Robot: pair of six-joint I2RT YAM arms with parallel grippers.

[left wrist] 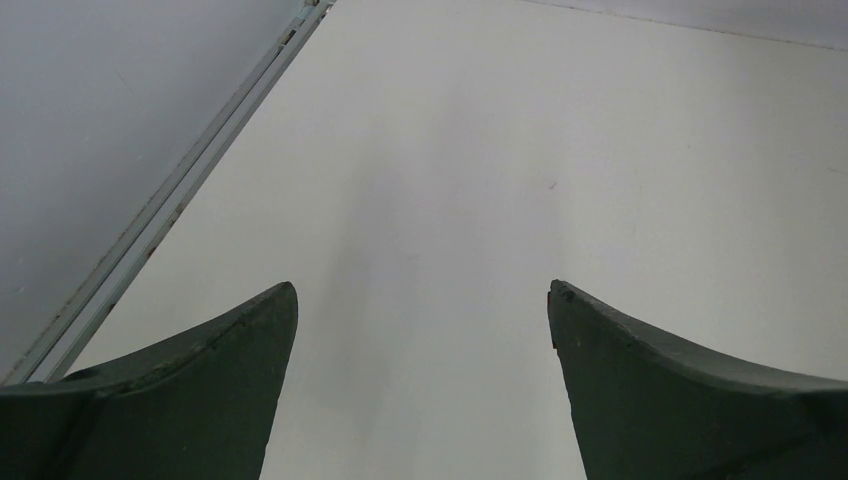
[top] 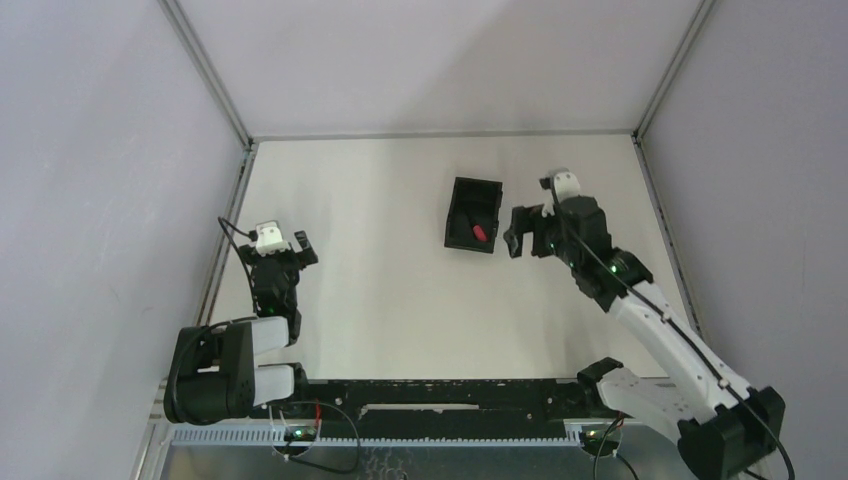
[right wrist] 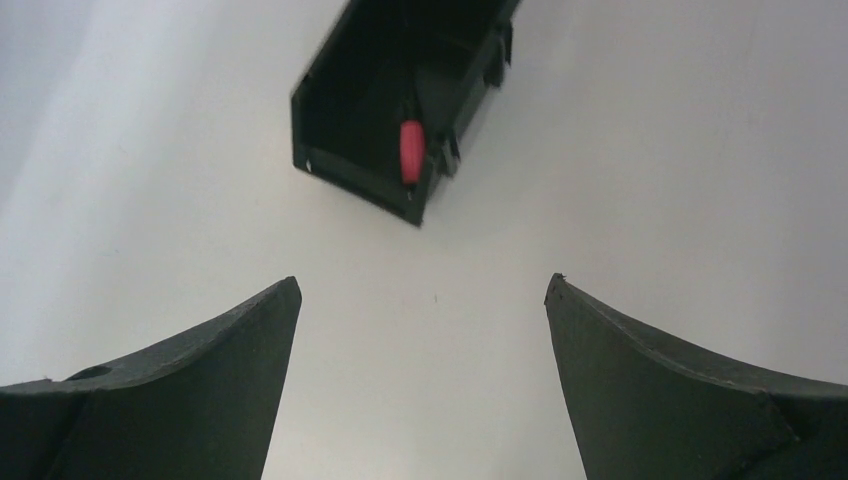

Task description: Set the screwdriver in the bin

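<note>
The black bin (top: 459, 205) stands on the white table, right of centre. The screwdriver (top: 481, 233) lies inside it, its red handle showing near the bin's near end. In the right wrist view the bin (right wrist: 350, 120) sits ahead of the fingers with the red-handled screwdriver (right wrist: 411, 152) against its right inner wall. My right gripper (top: 516, 232) hangs just right of the bin, open and empty; the right gripper (right wrist: 422, 290) has only bare table between its fingers. My left gripper (top: 290, 245) rests far to the left, open, and the left gripper (left wrist: 422, 295) holds nothing.
Grey walls with metal corner rails (top: 205, 70) enclose the table on three sides. A rail (left wrist: 180, 185) along the table's left edge runs close to the left gripper. A black bar (top: 440, 395) with cables spans the near edge between the arm bases.
</note>
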